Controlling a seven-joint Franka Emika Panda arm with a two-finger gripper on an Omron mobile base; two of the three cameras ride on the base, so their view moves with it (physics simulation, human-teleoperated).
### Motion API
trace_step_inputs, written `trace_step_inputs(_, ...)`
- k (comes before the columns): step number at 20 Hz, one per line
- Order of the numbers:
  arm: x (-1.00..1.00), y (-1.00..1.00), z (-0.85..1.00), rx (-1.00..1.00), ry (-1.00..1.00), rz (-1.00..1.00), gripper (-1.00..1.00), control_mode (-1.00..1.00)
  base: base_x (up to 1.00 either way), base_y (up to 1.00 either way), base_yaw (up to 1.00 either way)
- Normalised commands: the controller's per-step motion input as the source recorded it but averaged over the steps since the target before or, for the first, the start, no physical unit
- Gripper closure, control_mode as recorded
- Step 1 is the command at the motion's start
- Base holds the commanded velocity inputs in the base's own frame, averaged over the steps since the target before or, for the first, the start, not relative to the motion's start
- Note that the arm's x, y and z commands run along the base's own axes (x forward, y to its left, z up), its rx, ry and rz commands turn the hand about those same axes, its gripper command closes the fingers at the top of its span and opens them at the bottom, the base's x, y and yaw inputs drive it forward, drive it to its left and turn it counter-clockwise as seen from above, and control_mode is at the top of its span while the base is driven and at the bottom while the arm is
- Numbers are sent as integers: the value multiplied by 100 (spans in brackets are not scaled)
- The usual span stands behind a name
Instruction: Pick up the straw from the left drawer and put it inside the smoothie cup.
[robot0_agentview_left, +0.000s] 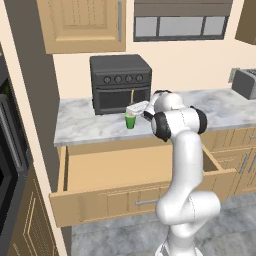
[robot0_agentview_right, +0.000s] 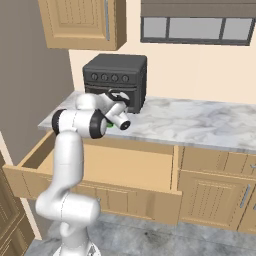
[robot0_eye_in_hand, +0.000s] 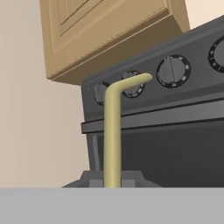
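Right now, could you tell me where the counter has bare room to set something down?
The marble counter lies bare between the toaster oven and the grey toaster; a smaller bare strip runs left of the smoothie cup. It is crowded in front of the oven, where the pincer holds the straw above the cup.

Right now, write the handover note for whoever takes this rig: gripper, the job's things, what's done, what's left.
Gripper: shut on the straw, which rises between the finger tips in the hand view, its top end bent over.
Straw: out of the drawer, held up in front of the black toaster oven, above the counter.
Smoothie cup: upright on the marble counter, just in front of the toaster oven, right by the hand.
Left drawer: pulled wide open.
Done: straw picked up and carried to the cup.
Left: line the straw up over the cup, lower it in, release.
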Motion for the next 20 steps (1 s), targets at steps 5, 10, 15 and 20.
trace_step_inputs(5, 27, 0, -7, 0, 0, 0, 100, -100, 0, 0, 0)
trace_step_inputs(10, 24, 0, -4, 0, 0, 0, 100, -100, 0, 0, 0)
trace_step_inputs(15, 20, 0, -9, 0, -1, 0, 100, -100, 0, 0, 0)
trace_step_inputs(20, 11, 0, -16, 0, -3, 0, 100, -100, 0, 0, 0)
